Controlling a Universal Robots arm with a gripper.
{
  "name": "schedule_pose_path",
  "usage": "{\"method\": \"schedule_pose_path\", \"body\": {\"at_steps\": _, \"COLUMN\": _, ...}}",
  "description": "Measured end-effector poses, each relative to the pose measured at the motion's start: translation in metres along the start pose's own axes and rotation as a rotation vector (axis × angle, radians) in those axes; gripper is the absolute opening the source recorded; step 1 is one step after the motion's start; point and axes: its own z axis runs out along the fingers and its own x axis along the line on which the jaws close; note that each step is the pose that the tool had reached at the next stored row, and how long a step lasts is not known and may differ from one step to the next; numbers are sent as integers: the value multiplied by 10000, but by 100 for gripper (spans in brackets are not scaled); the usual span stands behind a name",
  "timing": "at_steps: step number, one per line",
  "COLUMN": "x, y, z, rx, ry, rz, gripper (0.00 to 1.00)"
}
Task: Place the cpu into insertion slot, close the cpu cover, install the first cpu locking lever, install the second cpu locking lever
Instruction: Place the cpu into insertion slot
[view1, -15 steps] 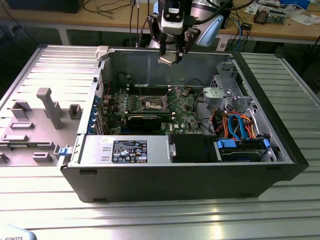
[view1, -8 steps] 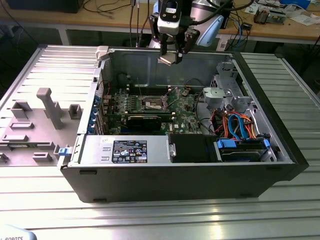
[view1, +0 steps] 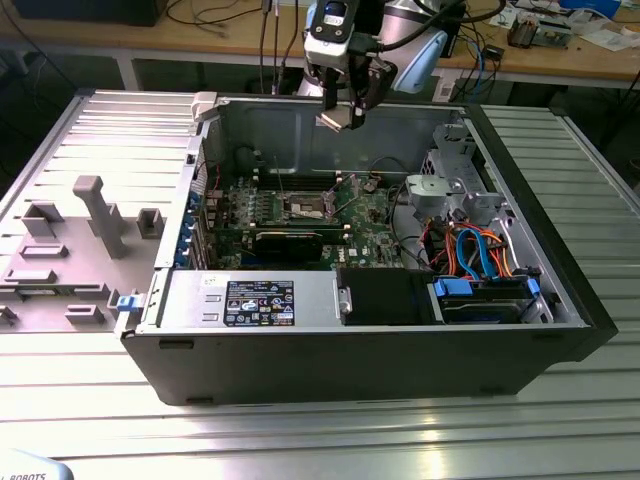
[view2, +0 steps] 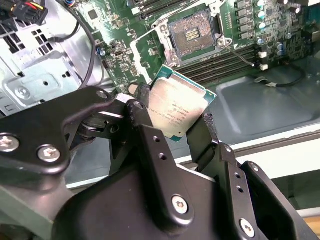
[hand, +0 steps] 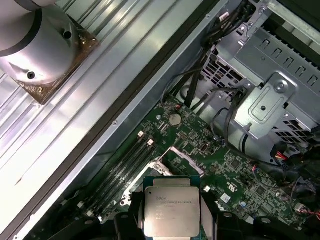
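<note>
My gripper (view1: 340, 118) hangs above the open computer case (view1: 560, 300), near its back wall. It is shut on the cpu (view2: 177, 107), a flat square chip with a dull silver top, gripped by two opposite edges between black fingers (view2: 142, 97). The first wrist view also shows the cpu (hand: 171, 205) held over the green board. The insertion slot (view2: 192, 34) lies bare below, a dark square socket with a silver rim. In the exterior view the insertion slot (view1: 307, 207) sits mid-board, well under the gripper. I cannot tell the cpu cover apart from the silver frame round the slot.
Long memory slots (view2: 240, 55) flank the socket. A long black card (view1: 290, 240) lies in front of it. A metal drive cage (view1: 445, 190) with orange and blue cables (view1: 480, 255) stands at the exterior view's right. A grey fixture plate (view1: 70, 250) lies outside the case at the left.
</note>
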Motion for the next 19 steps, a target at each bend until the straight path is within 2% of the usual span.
{"method": "schedule_pose_path", "body": {"at_steps": 13, "x": 0, "y": 0, "z": 1, "rx": -2, "ry": -5, "rz": 60, "gripper": 54}}
{"method": "schedule_pose_path", "body": {"at_steps": 14, "x": 0, "y": 0, "z": 2, "rx": -3, "ry": -10, "rz": 111, "gripper": 54}}
{"method": "schedule_pose_path", "body": {"at_steps": 19, "x": 0, "y": -1, "z": 15, "rx": -16, "ry": -75, "rz": 868, "gripper": 54}}
